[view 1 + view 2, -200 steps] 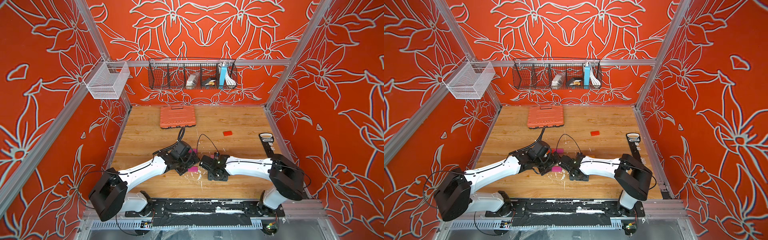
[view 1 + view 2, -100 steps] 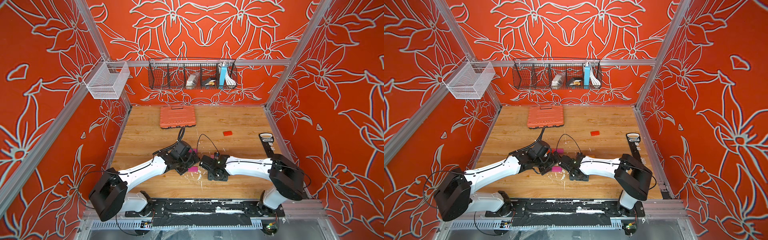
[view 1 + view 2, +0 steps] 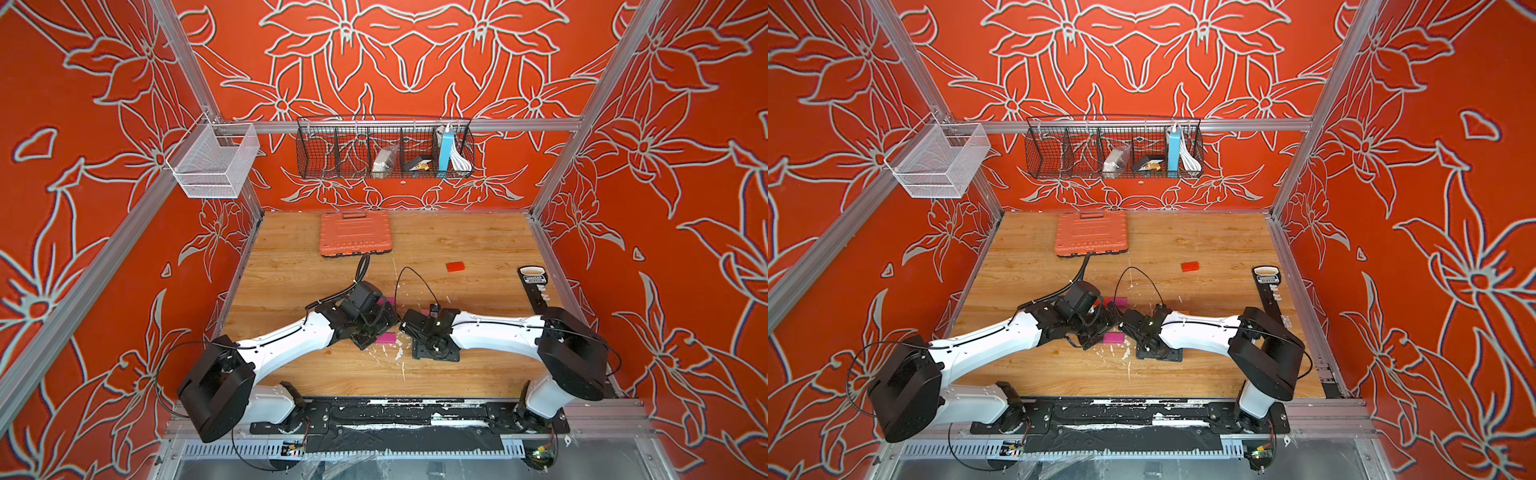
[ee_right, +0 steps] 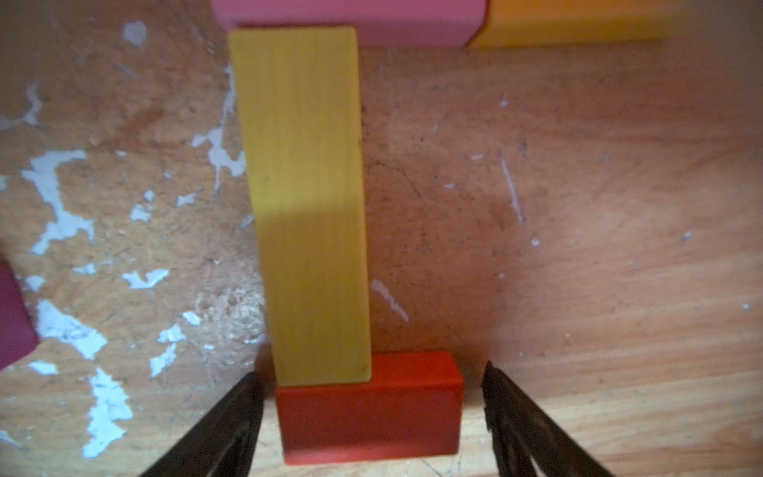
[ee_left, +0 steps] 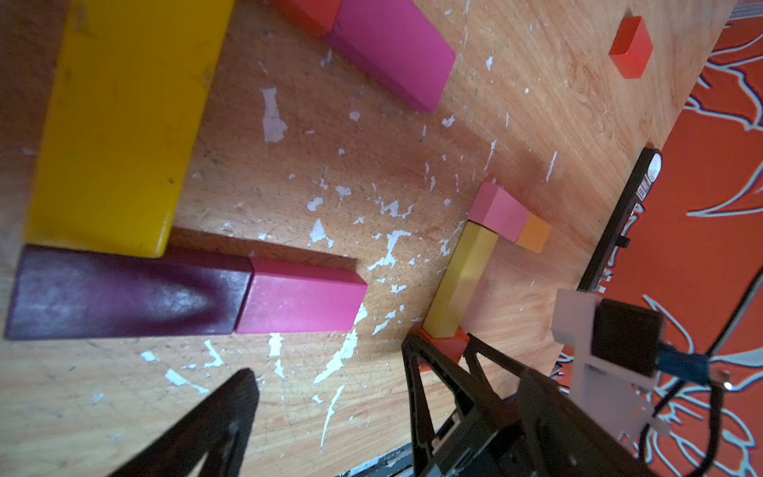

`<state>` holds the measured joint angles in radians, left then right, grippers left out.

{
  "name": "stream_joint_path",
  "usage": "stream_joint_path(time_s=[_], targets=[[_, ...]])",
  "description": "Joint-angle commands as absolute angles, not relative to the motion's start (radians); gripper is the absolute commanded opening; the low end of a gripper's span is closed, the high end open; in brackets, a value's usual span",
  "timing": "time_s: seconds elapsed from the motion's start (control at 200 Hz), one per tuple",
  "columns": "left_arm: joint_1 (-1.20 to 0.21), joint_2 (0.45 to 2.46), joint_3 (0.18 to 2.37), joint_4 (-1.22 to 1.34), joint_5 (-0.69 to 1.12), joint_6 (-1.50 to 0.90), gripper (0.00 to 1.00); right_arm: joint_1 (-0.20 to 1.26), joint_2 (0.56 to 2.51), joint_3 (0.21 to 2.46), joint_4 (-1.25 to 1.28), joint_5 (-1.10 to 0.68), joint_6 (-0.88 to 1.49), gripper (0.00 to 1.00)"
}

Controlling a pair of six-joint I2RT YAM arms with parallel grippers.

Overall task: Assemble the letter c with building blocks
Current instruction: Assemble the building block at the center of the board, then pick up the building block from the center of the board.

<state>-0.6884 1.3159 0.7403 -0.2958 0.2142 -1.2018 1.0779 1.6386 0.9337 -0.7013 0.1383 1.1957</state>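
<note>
In the right wrist view my right gripper [image 4: 370, 371] is open, straddling a red block [image 4: 367, 409] with a gap on each side. That block lies flat against the end of a yellow block [image 4: 305, 206], whose far end meets a pink block [image 4: 351, 16] with an orange block [image 4: 569, 20] beside it. My left gripper [image 5: 328, 355] is open over bare wood. Beyond it lie a long yellow block [image 5: 119, 124], a purple block [image 5: 119, 293] and a magenta block [image 5: 299, 297] end to end, and another magenta block [image 5: 392, 53]. In both top views the grippers [image 3: 380, 328] [image 3: 1129, 328] meet mid-table.
A lone red block [image 3: 455, 266] lies farther back on the right. The ribbed orange case [image 3: 355, 233] sits at the back of the wooden table [image 3: 478, 374]. A black tool [image 3: 534, 286] lies along the right edge. Wire baskets hang on the walls above.
The right gripper's jaws have spread apart and let go of the red block. Neither arm has shifted place, and the left gripper is as it was.
</note>
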Motion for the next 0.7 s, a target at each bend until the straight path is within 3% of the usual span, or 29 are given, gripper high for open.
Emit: stream_joint_path(time_s=[0.0,0.195,0.41,0.555,0.696], targets=[[-0.693,1.326,0.746,-0.287,0.203,-1.194,0.99,1.078,1.597,0.913,-0.731,0.152,1.171,0.90],[-0.685,1.287,0.783,-0.356,0.149,-1.139,0.98,1.051,1.414,0.920,-0.843,0.230,1.118,0.92],[-0.601,1.266,0.834,-0.412,0.157,-1.059,0.99,0.756,1.258,0.923,-0.869,0.192,0.931,0.92],[-0.522,1.294,0.876,-0.434,0.207,-0.990,0.99,0.534,1.326,1.022,-0.829,0.109,0.731,0.96],[-0.468,1.344,0.919,-0.439,0.262,-0.937,0.99,0.416,1.505,1.181,-0.796,0.056,0.547,0.97]])
